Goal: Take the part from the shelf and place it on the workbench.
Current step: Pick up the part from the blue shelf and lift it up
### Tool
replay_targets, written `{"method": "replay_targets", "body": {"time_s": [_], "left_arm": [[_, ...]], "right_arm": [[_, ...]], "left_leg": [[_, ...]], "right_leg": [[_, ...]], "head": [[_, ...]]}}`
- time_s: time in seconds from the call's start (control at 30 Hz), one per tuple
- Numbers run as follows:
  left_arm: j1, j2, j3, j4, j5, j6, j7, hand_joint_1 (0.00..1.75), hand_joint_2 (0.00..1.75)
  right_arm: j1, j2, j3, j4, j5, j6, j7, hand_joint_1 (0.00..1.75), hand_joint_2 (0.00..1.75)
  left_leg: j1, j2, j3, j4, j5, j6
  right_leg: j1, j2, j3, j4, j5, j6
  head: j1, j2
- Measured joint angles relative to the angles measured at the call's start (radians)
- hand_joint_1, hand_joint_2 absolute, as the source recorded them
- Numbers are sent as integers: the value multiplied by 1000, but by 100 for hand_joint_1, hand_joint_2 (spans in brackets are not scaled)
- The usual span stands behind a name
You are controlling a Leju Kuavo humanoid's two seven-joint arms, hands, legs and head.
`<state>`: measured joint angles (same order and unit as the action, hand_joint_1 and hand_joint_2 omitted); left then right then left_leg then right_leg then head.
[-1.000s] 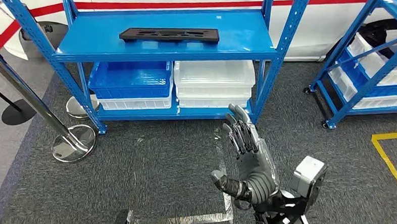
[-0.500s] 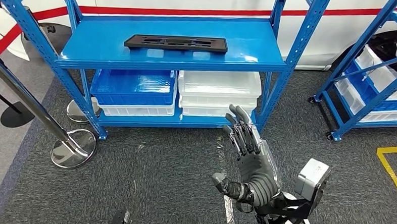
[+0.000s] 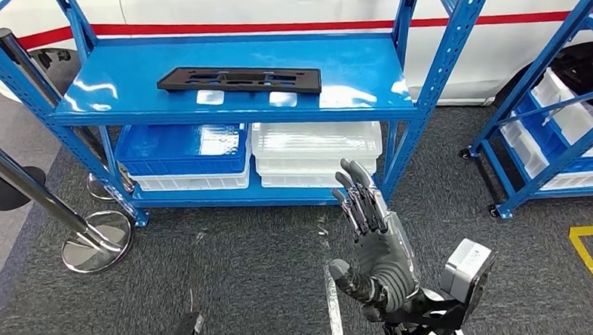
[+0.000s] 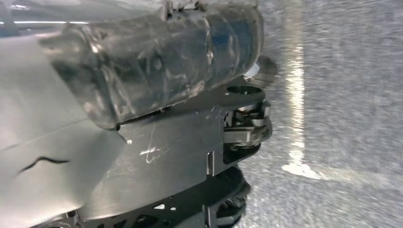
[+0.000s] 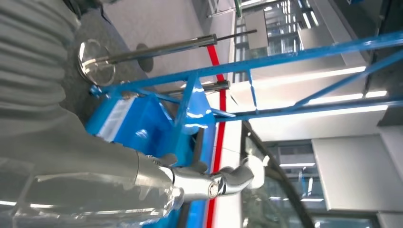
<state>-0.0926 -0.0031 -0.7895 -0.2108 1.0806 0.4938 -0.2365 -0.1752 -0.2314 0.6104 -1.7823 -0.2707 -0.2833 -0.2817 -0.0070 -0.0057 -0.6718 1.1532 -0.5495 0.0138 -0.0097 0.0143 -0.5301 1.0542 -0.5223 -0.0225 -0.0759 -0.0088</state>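
- I see the part [image 3: 240, 80], a long flat black piece w/ holes cut in it. It lies flat on the top board of the blue shelf [image 3: 358, 79], a bit toward the left side.
- My right hand [image 3: 373, 242] is up in front of me, over the grey carpet [image 3: 259, 256]. Palm is open, fingers [image 3: 356, 193] straight and close together, thumb out to the side. It holds nothing.
- The right hand is well apart from the part. It is higher than the shelf's top board and near the shelf's front right post [image 3: 424, 105].
- In the right wrist view I see the hand's grey ribbed cover [image 5: 33, 71] and the blue shelf bars past it.
- Left hand [image 4: 242, 133]: I see dark metal bits of it up close in the left wrist view, w/ carpet behind. I can't tell if the fingers are apart or together.
- Under the top board there is a blue bin [image 3: 181, 149] on the left and a stack of white bins [image 3: 317, 146] on the right, side by side.
- A shiny pole w/ a round base [image 3: 94, 238] stands on the floor left of the shelf.
- Behind the shelf is a white car w/ a red stripe [image 3: 247, 28].
- A 2nd blue rack [image 3: 560, 118] w/ white bins is on the far right.
- Yellow tape [image 3: 588, 248] marks the floor at the right edge.
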Motion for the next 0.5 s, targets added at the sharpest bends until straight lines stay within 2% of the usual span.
{"method": "replay_targets", "body": {"time_s": [0.03,0.07,0.1,0.13,0.2,0.23,0.27,0.33,0.37,0.4,0.43,0.47,0.5], "left_arm": [[0,1,-2,1,-1,1,0,0,0],[1,2,-5,1,-2,2,0,0,0],[2,3,-6,2,-2,2,1,0,0],[2,4,-7,3,-2,3,2,0,0],[2,4,-9,3,-3,4,4,0,0],[1,4,-10,3,-4,5,5,0,0],[0,4,-11,3,-5,5,6,0,0],[-4,4,-12,4,-9,7,8,0,0],[-5,4,-14,4,-10,7,9,0,0],[-6,4,-16,4,-11,7,9,0,0],[-5,3,-19,4,-11,7,10,0,0],[-5,3,-23,4,-11,7,11,0,0],[-5,2,-26,4,-12,8,12,0,0]], "right_arm": [[0,1,0,1,7,-4,0,0,0],[0,2,1,2,17,-9,0,0,0],[0,3,1,3,29,-15,1,0,0],[-1,4,2,4,42,-19,1,0,0],[-3,5,2,3,62,-26,1,0,0],[-5,5,2,2,70,-27,2,0,0],[-6,5,2,2,75,-28,3,0,0],[-5,5,2,4,85,-30,8,0,0],[-4,5,2,4,89,-31,12,0,0],[-3,5,2,5,92,-33,15,0,0],[-3,5,3,6,94,-35,17,0,0],[-3,5,3,7,96,-37,19,0,0],[-3,4,3,8,97,-39,19,0,0]], "left_leg": [[-8,-1,0,-47,60,10],[-16,-3,3,-83,107,19],[-22,-5,4,-103,132,27],[-25,-6,11,-109,127,33],[-20,-4,38,-137,133,40],[-18,-3,53,-147,133,43],[-16,-4,67,-155,132,47],[-17,-9,84,-159,120,52],[-16,-13,92,-159,111,52],[-15,-19,103,-158,101,52],[-14,-26,115,-156,91,50],[-13,-34,127,-153,80,48],[-11,-43,135,-148,67,44]], "right_leg": [[0,2,15,-2,-13,3],[0,4,25,-5,-23,7],[-1,6,32,-7,-28,12],[0,7,40,-10,-29,18],[1,3,47,-7,-29,24],[2,1,39,12,-33,27],[1,-2,17,52,-44,30],[0,-4,-56,162,-85,37],[-2,-4,-93,202,-110,41],[-3,-4,-119,214,-124,44],[-5,-4,-131,198,-116,47],[-7,-1,-130,157,-80,49],[-11,8,-125,101,-19,51]], "head": [[1,0],[3,0],[4,0],[5,0],[6,0],[8,0],[10,0],[12,0],[12,0],[12,0],[13,0],[13,0],[13,0]]}}
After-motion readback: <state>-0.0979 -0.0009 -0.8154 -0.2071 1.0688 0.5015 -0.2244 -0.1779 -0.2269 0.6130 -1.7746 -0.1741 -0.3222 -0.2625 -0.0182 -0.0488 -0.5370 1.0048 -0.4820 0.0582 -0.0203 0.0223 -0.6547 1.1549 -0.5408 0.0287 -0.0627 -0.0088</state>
